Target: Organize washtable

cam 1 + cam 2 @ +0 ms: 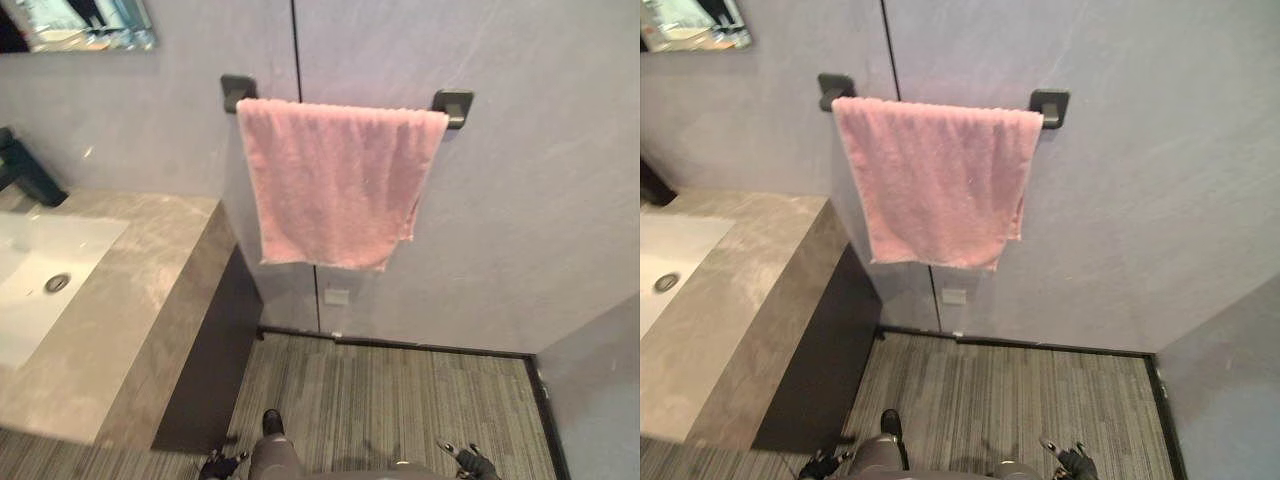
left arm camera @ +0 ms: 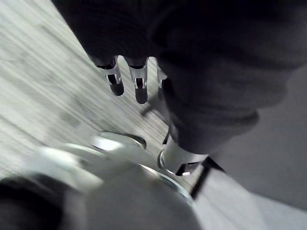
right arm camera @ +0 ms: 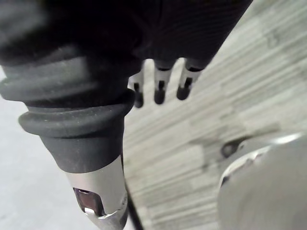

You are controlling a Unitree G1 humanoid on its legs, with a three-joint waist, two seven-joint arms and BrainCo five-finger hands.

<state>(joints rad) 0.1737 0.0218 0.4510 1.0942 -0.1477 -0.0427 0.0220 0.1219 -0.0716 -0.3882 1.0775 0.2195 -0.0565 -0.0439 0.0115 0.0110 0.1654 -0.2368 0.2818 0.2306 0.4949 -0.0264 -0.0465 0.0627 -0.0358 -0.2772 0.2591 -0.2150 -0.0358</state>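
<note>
This is a bathroom, no question. A pink towel (image 1: 335, 185) hangs folded over a rail between two dark brackets (image 1: 453, 106) on a smooth grey wall (image 1: 530, 200). Off to the left there's a stone-look counter (image 1: 130, 310) with a white sink (image 1: 70, 235) set into it, and the round drain (image 1: 58, 283) sits in the basin's floor. A black tap (image 1: 25, 170) stands at the back edge, and the corner of a mirror (image 1: 85, 25) is up on the wall above it. Down low there's a small white wall plate (image 1: 337, 297) just under the towel. Below that is a striped grey floor (image 1: 400, 400), boxed in by walls.
</note>
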